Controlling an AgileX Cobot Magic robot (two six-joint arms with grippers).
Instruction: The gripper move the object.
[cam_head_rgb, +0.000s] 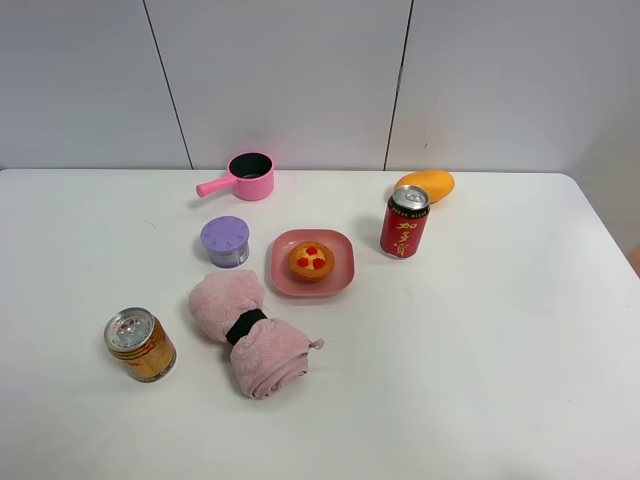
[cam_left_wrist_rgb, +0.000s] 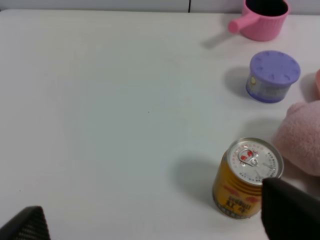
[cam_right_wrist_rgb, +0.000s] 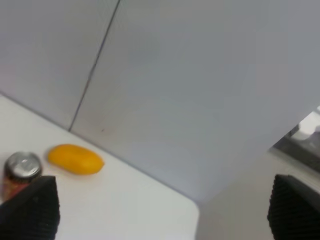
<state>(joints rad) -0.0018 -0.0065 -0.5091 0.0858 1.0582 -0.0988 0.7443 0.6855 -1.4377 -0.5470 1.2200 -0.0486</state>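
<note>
The short golden-orange can (cam_head_rgb: 140, 345) with a silver top stands upright at the front left of the white table (cam_head_rgb: 480, 360). In the left wrist view the can (cam_left_wrist_rgb: 247, 177) stands just beside one dark finger (cam_left_wrist_rgb: 290, 212). My left gripper (cam_left_wrist_rgb: 150, 215) is open and empty, and the can is not between its fingers. My right gripper (cam_right_wrist_rgb: 162, 205) is open and empty, held high and facing the wall. Neither arm shows in the exterior high view.
A rolled pink towel (cam_head_rgb: 250, 335) lies right of the can. A purple-lidded tub (cam_head_rgb: 226, 241), a pink plate (cam_head_rgb: 340, 283) with a tart (cam_head_rgb: 311, 261), a pink pot (cam_head_rgb: 245, 177), a taller red can (cam_head_rgb: 404, 222) and a mango (cam_head_rgb: 425, 185) stand farther back.
</note>
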